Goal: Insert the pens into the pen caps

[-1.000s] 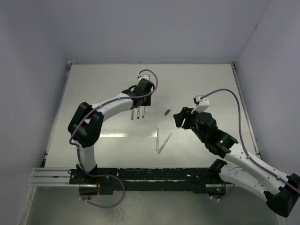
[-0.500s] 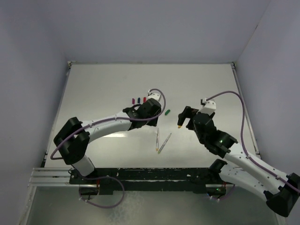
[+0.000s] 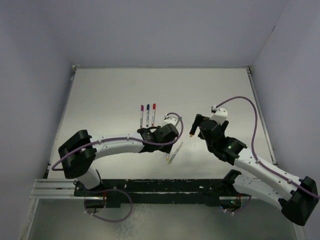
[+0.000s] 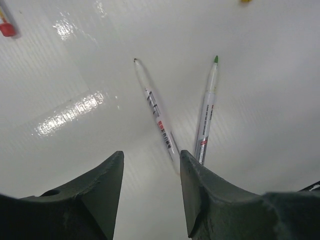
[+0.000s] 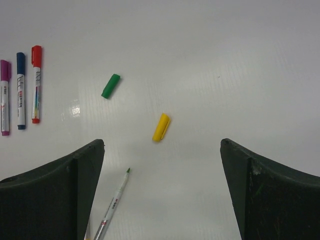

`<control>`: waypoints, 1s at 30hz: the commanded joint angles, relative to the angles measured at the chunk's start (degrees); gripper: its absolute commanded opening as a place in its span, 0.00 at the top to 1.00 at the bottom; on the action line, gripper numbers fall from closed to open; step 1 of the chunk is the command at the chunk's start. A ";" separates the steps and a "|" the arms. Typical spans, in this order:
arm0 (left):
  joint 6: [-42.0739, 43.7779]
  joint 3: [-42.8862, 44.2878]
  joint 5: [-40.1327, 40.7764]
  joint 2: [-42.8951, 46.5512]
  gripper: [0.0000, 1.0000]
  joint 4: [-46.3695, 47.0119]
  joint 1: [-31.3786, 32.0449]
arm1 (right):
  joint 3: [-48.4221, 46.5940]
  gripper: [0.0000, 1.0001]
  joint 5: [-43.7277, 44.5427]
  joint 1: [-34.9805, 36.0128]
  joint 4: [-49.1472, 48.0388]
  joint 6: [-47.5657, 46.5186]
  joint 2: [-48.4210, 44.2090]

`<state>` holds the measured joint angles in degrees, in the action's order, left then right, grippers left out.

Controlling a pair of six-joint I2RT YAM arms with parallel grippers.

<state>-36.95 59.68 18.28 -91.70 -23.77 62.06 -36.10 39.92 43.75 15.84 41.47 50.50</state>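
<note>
3 capped pens (image 3: pixel 148 114) lie parallel on the table (image 3: pixel 100 95), left of centre, close together but apart: purple-capped pen (image 5: pixel 4 97), blue-capped pen (image 5: pixel 20 92), red-capped pen (image 5: pixel 36 85). All 3 have their caps at the far end.

Next, the left gripper (image 4: pixel 151 159) is low over the table, jaws partly apart, nothing between them. Right in front of it 2 uncapped pens (image 3: pixel 172 154) lie in a V. The green-tipped pen (image 4: pixel 207 112) and the dark-tipped pen (image 4: pixel 155 107) have their tips spread apart. Their back ends come close together at the gripper, which hides them, so I cannot tell if they touch. In the top view the left arm's wrist partly covers this pair.

Further right, the green cap (image 5: pixel 110 86) lies loose on bare table, apart from everything. The yellow cap (image 5: pixel 161 127) lies near the green tip, not touching it.

The right gripper (image 5: pixel 161 145) hovers over the yellow cap, jaws spread wide, holding nothing.
</note>
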 commanded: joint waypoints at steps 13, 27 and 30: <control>-1.97 4.38 2.56 -7.63 0.45 2.04 2.00 | 3.11 0.00 7.67 -0.50 2.93 5.38 -7.24; -2.88 7.89 4.61 -13.09 0.46 -5.43 1.94 | 2.80 0.00 6.41 -0.42 2.01 5.89 -6.04; -2.41 8.31 3.55 -13.82 0.48 -7.51 1.88 | 2.53 0.00 6.40 -0.46 2.16 5.97 -6.17</control>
<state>-39.42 65.49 21.47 -104.88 -27.90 63.99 -33.06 44.42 43.44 18.79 46.13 44.58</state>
